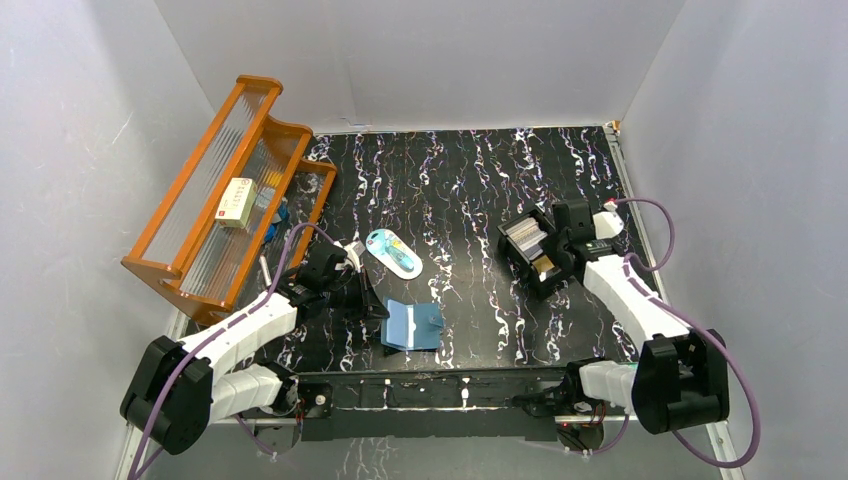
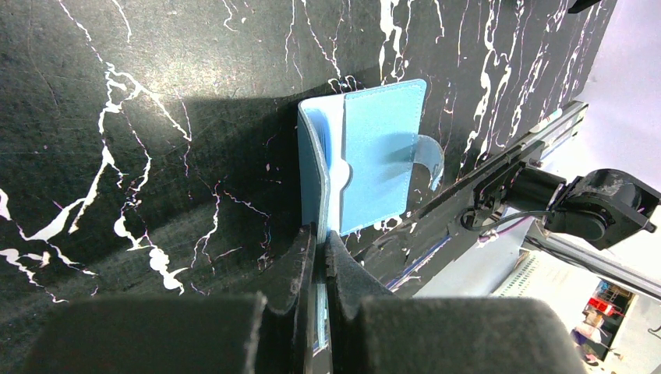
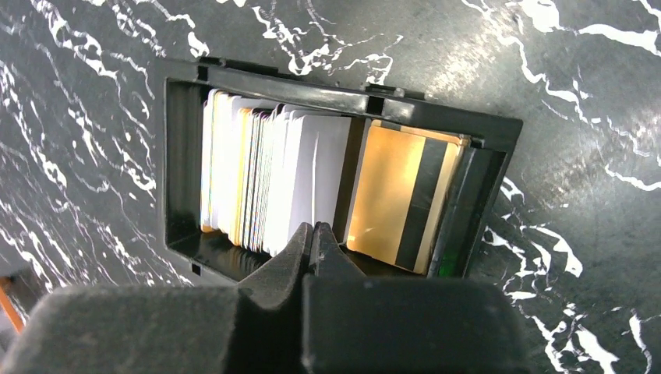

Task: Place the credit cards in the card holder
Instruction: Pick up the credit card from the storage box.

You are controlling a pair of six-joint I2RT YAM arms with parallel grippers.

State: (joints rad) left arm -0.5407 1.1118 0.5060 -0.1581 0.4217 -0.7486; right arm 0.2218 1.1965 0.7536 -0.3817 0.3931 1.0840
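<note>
gripping, left: left gripper (image 2: 319,234) has its fingers pressed together on one leaf of the card holder (image 2: 374,156), pinching its edge so it stands open w/ the pocket side showing.
holder spot: by the near edge of the table (image 1: 470,180), a bit left of centre, right at the left gripper's tips. no card in it that i can see.
right arm: right gripper (image 3: 313,230) is further back, toward the right edge, tips down inside the black box (image 3: 343,97). jaws closed tight, right at the edge of a white card beside the divider. can't tell if a card is actually btwn them.
cards: the credit cards (image 3: 265,179) all sit in the black box. pale ones are packed upright in the bigger compartment, an orange-tan card (image 3: 390,195) w/ dark stripe is in the smaller one.
further back: light-blue oval item (image 1: 392,251) mid-table, apart from both arms. orange rack (image 1: 215,200) along the left edge toward the far corner, w/ a cream box (image 1: 238,201) on it.
step: prob. the first pick, i.e. taking one card from the stack while the left holds the holder open. no cards placed yet.
next move needs: a straight lift so only one card comes out, then carry it over to the near edge, line its edge up w/ the pocket mouth & slide it in. left grip must not slip.
</note>
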